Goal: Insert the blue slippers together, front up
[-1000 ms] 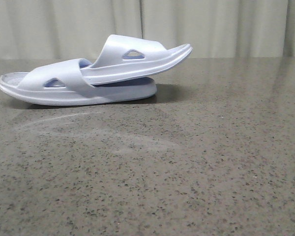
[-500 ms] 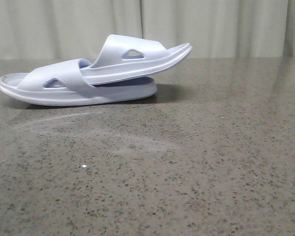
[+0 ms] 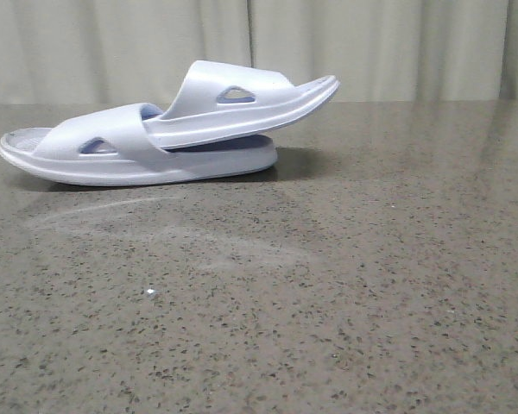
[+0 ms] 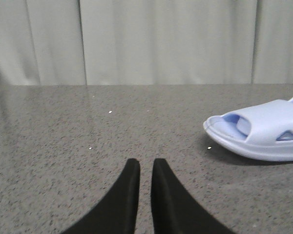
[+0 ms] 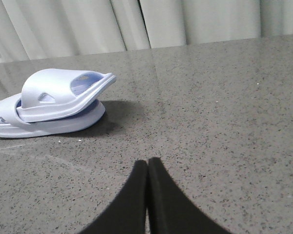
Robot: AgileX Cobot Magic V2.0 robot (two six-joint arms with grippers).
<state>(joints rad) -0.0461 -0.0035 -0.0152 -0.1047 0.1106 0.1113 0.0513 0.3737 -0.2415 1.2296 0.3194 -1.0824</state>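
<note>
Table (image 3: 345, 302) speckled grey, curtain behind. Slippers (image 3: 168, 138) at far left, already nested: upper one's heel tucked under lower's strap, toe tilted up, both w/ front up. L gripper (image 4: 145, 168) nearly closed, empty, well apart from pair. R gripper (image 5: 147, 165) closed, empty, well apart. Looks done; keep arms clear, don't nudge pair

blue slippers (image 3: 168, 129) sit slightly rightward (barely).
</note>
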